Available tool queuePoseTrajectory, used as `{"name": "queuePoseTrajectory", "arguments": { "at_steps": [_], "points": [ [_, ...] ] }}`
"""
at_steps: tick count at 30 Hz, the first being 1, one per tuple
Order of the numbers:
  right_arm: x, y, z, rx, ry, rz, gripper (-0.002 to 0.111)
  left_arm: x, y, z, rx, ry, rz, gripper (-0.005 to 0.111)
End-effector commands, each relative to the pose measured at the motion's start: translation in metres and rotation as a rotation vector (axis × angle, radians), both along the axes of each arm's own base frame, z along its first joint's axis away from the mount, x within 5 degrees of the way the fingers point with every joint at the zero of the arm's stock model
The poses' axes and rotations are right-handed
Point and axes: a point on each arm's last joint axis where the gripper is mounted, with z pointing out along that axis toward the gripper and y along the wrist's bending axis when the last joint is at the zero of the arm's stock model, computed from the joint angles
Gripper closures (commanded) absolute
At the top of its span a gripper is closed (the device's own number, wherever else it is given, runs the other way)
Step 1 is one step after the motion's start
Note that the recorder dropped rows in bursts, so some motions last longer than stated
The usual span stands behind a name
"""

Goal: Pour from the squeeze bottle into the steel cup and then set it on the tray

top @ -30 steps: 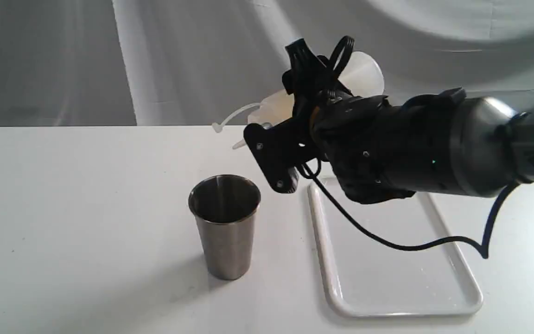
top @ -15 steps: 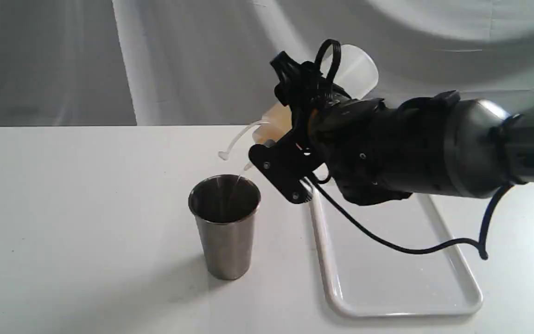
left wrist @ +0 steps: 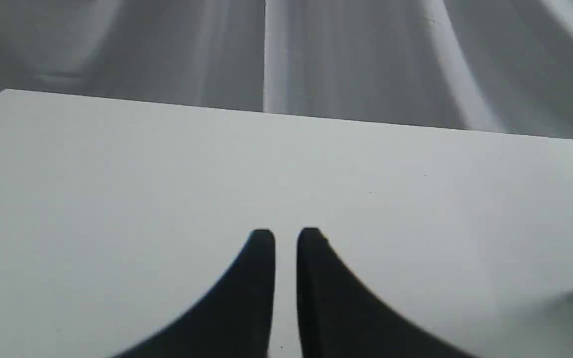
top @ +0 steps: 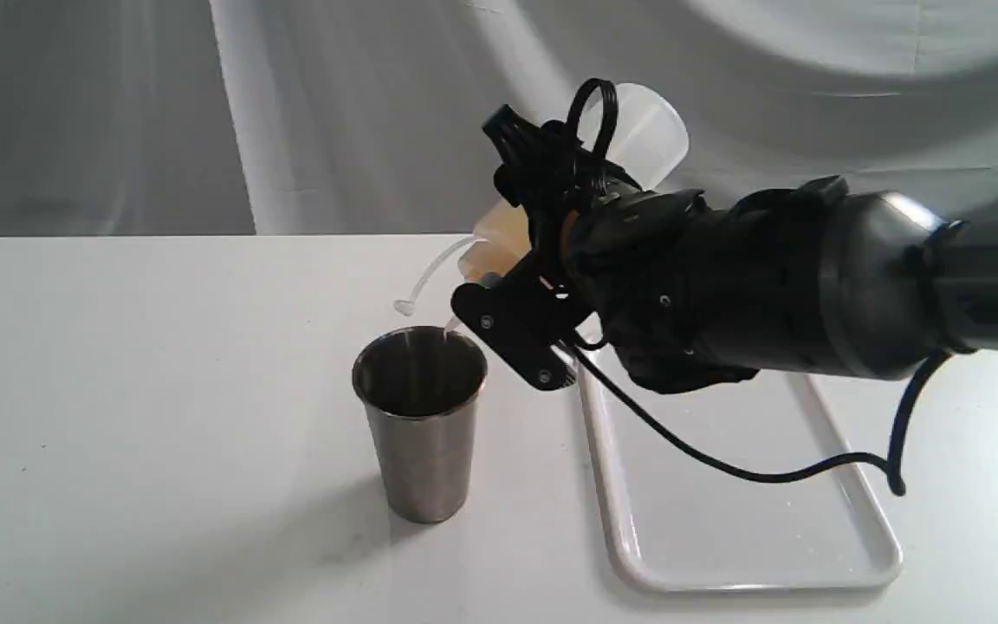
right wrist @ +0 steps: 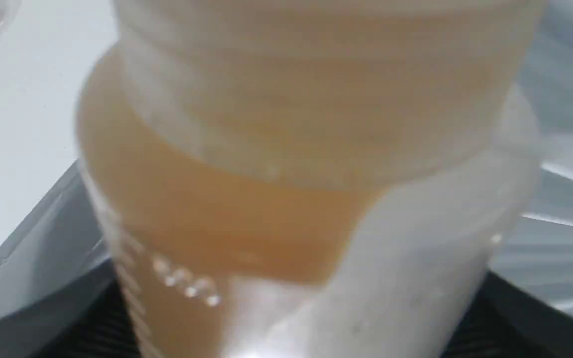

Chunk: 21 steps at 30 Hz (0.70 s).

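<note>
Underneath everything, a white table (top: pixel 118 433), with grey draped cloth (top: pixel 334 113) behind. Reaching in from the right of the exterior view, above the tabletop: the bulky black right arm (top: pixel 767 286), a black cable (top: pixel 724 468) looping down from it over the tray. Flat on the table beneath that arm, right of centre: the white tray (top: pixel 607 485), with rounded corners and a low rim.

Clenched around the squeeze bottle (top: pixel 499 238): the right gripper (top: pixel 551 173), a dark finger on each side of the body in the right wrist view. Held in the air and tipped well over, base up and to the right, spout down and to the left; amber liquid pooled toward the spout end, the raised base end pale and see-through.

Upright on the table just left of the tray, apart from it: the steel cup (top: pixel 421 433), open mouth under the bottle's spout. Well above bare table in the left wrist view: the left gripper (left wrist: pixel 285 238), fingers nearly together with only a thin slit between, holding nothing.

Nozzle (top: pixel 451 323) tip just above the cup's far rim; any stream too fine to make out. Dangling beside it on a thin strap, clear of the cup: the small cap (top: pixel 404 306).
</note>
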Motion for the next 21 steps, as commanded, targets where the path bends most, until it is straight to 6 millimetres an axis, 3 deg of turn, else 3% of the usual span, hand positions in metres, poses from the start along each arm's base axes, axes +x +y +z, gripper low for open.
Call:
{"name": "queuePoseTrajectory", "arguments": {
  "at_steps": [1,21],
  "points": [
    [-0.0004,-0.0005,0.0100,-0.016,-0.036,-0.002,0.108,0.0002,-0.0003,-0.0017,-0.007,0.006,-0.004,0.098],
    [-0.0003,-0.0017,0.0105,-0.020,-0.042,-0.014,0.108,0.0002,-0.0003,-0.0017,-0.007,0.006,-0.004,0.098]
  ]
}}
